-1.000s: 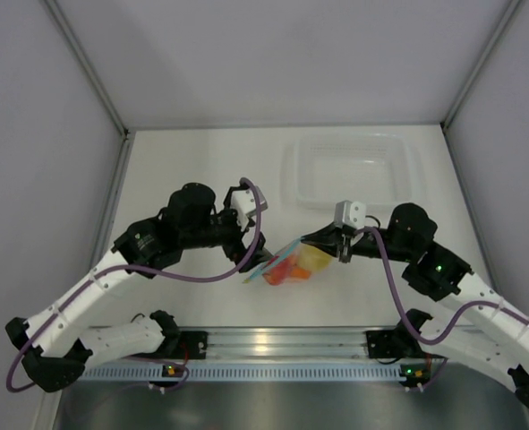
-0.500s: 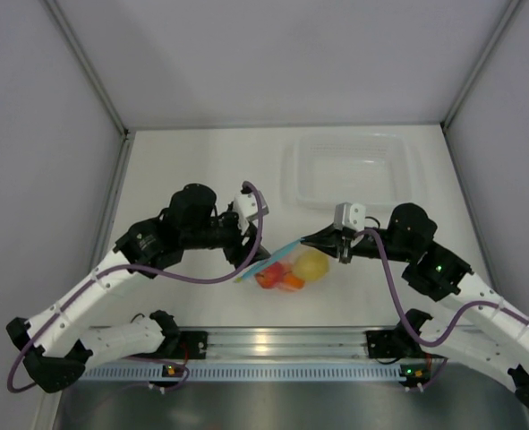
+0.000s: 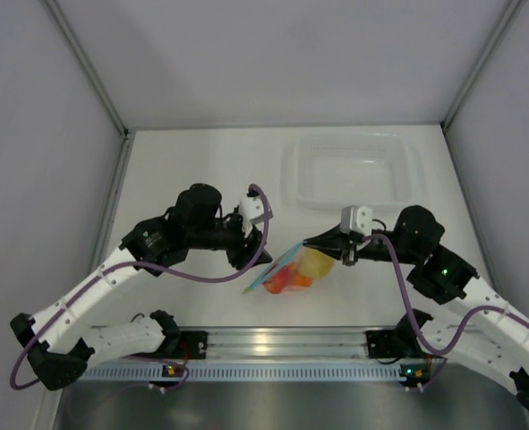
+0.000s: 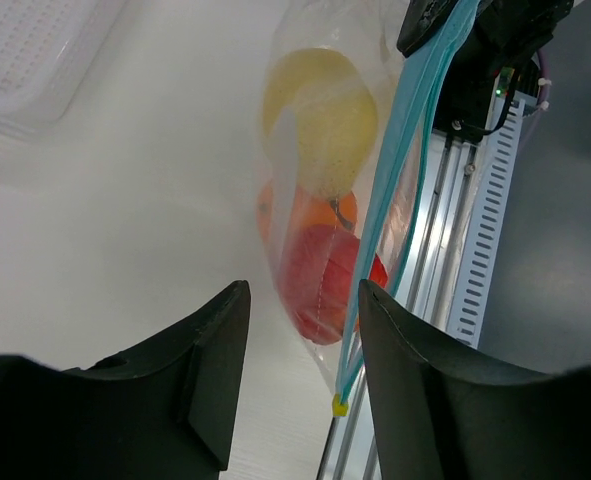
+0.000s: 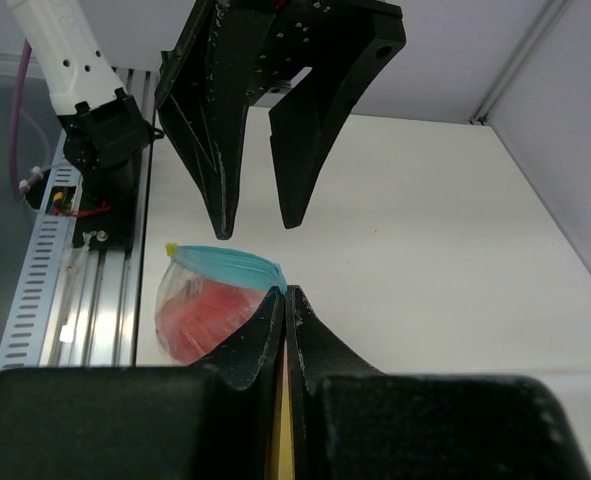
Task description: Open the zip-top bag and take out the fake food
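Over the past second the left gripper has let the bag's near corner drop away from it. Its two black fingers are now partly open, poised just above the light blue zip strip and not touching it. The right gripper, at centre right of the overhead view, has shifted only slightly. Its fingers are pressed together on the far end of that strip, so the zip-top bag hangs from this one pinch. The strip slopes down toward the lower left, ending in a small yellow tab.

Inside the clear pouch (seen best from the left wrist) the yellow fruit sits highest, with the orange fruit under it and the red fruit lowest. All three are still enclosed. The bag hangs over the white table near its front edge, midway between the two arms. A clear rectangular tray lies well apart in the upper right of the overhead frame.
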